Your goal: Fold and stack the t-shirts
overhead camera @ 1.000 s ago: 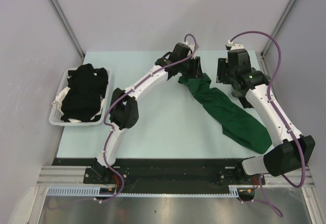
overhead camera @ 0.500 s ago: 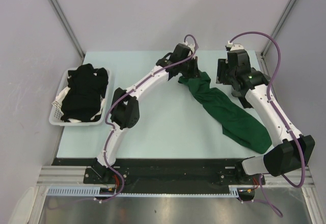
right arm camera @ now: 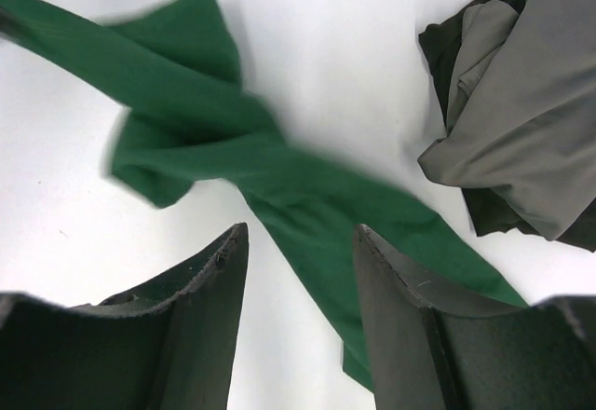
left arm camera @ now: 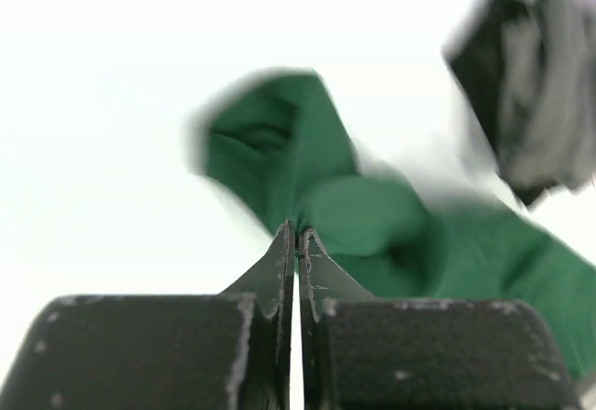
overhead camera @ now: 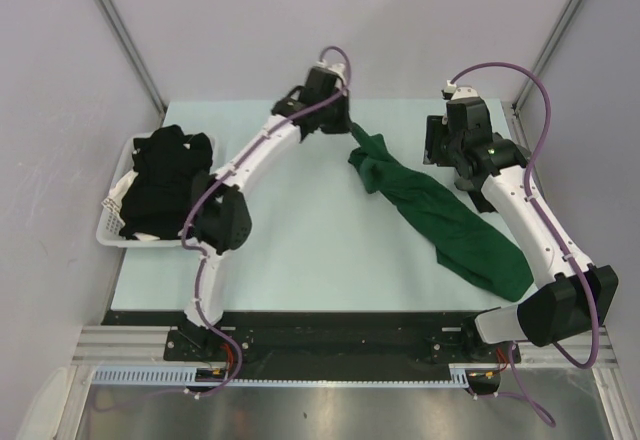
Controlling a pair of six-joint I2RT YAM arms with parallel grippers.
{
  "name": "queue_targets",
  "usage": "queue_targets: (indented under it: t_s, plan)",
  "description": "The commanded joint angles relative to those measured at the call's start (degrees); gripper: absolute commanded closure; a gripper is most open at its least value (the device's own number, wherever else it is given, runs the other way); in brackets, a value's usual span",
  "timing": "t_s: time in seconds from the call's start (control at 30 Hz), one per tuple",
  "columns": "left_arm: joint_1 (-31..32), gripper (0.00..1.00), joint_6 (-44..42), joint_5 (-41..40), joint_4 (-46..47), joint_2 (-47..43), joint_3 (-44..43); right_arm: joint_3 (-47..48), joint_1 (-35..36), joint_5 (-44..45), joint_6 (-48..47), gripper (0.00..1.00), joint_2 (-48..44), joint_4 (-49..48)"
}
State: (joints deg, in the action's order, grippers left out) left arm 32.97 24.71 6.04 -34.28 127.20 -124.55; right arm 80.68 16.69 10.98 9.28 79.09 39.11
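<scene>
- Jaws on my left arm are closed, pinching the far end of the green t-shirt (overhead camera: 440, 215).
- Shirt lies twisted on the surface, running from far middle toward the near right corner.
- Right jaws are open above it, gripping nothing.
- I see a grey t-shirt (right arm camera: 521, 102) bunched nearby.
- Black t-shirts (overhead camera: 165, 175) sit in the white basket (overhead camera: 112, 225) at the left edge.

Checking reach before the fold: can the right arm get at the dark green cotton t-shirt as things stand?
Probably yes. The right gripper hangs open near the dark green cotton t-shirt, nothing lying between them; the left gripper pinches the shirt's far end, clear of that path.
</scene>
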Motion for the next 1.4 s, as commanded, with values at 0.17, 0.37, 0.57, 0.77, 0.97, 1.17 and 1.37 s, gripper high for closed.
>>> queue_targets:
  t_s: [0.17,0.37,0.57,0.77,0.97,1.17,1.37]
  plan:
    - [-14.9,1.0,-8.0,-13.3,-5.0,-17.7,1.1,0.2,-0.1,-1.4,0.9,0.46,0.4,-1.8]
    - [-17.6,1.0,-7.7,-13.6,-3.5,-22.4,8.4,0.2,-0.1,-1.5,1.0,0.46,1.2,-1.7]
    - [-17.6,1.0,-5.5,-11.1,-2.4,-22.3,13.0,0.2,-0.1,-2.8,1.8,0.46,4.4,0.2]
    - [-17.2,1.0,-4.5,-9.6,-0.6,-24.3,16.8,0.0,-0.1,-4.1,3.5,0.46,11.5,0.9]
    - [-17.2,1.0,-6.1,-10.3,-2.3,-25.5,17.0,0.0,-0.1,-5.1,4.5,0.46,16.8,-3.0]
    - [-17.2,1.0,-5.7,-9.9,-1.9,-27.3,19.5,-0.1,0.0,-5.4,4.8,0.5,22.5,-5.7]
    - [-17.2,1.0,-5.5,-9.4,-2.5,-29.1,21.1,0.3,-0.1,-5.2,5.6,0.5,26.8,-9.0]
